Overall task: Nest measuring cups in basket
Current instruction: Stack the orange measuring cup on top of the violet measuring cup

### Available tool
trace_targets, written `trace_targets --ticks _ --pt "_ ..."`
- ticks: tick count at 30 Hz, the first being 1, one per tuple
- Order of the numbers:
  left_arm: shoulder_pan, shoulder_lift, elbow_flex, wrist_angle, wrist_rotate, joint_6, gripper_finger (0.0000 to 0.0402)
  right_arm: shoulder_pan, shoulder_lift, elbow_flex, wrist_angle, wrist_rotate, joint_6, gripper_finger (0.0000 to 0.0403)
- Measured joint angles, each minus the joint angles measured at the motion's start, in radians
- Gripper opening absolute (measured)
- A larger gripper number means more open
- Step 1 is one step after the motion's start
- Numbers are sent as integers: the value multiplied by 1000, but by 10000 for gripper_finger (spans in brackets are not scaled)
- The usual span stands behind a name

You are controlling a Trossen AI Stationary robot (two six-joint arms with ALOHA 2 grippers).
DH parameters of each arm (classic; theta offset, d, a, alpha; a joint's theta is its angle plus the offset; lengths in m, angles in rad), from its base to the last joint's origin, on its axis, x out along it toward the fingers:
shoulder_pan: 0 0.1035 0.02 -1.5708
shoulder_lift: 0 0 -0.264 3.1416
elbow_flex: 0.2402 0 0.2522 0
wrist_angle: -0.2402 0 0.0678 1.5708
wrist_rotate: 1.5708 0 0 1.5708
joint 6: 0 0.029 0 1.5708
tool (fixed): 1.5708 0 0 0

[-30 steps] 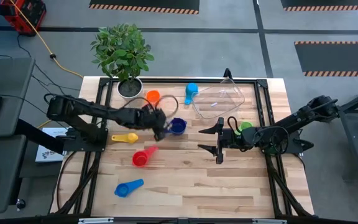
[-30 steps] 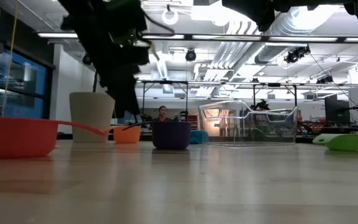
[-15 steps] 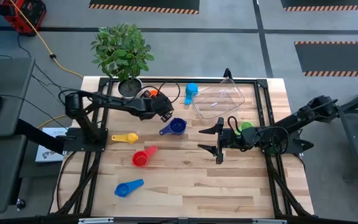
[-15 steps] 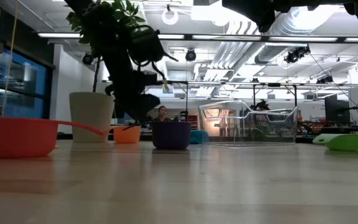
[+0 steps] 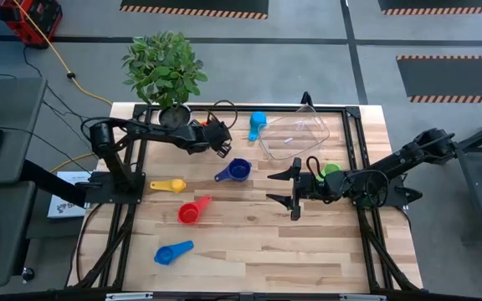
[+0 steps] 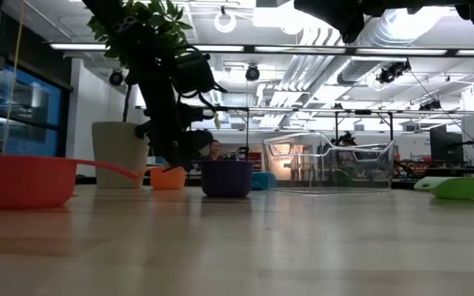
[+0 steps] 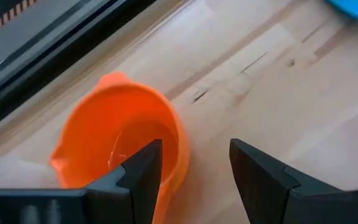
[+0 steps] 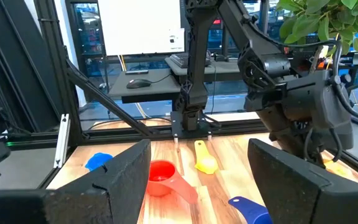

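The table [image 5: 249, 251] carries the clear basket [image 5: 295, 134] near its far right corner. The left gripper [image 7: 194, 171], fingers spread, straddles the orange cup [image 7: 126, 143] by the far edge. The right gripper [image 5: 281, 190] waits mid-table, spread, holding nothing.

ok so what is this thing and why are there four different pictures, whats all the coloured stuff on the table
It is a robot with two dark arms at a wooden table, each ending in a two-finger gripper. One picture looks straight down, one looks level across the tabletop, and two come from cameras on the wrists.

The coloured things are plastic measuring cups, meant to go in the clear basket, which has no cup in it.

The left gripper is open over the orange cup, one finger inside it and one outside, not closed yet. The right gripper waits open mid-table, holding nothing. The dark blue cup sits between them.
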Motion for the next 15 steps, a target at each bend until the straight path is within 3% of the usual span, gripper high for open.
trace_targets --ticks 8,15 --pt "6 47 0 -15 -31 -4 154 0 0 0 0 0 4 261" --pt "-24 46 -1 -24 -91 23 49 0 0 0 0 1 -1 261"
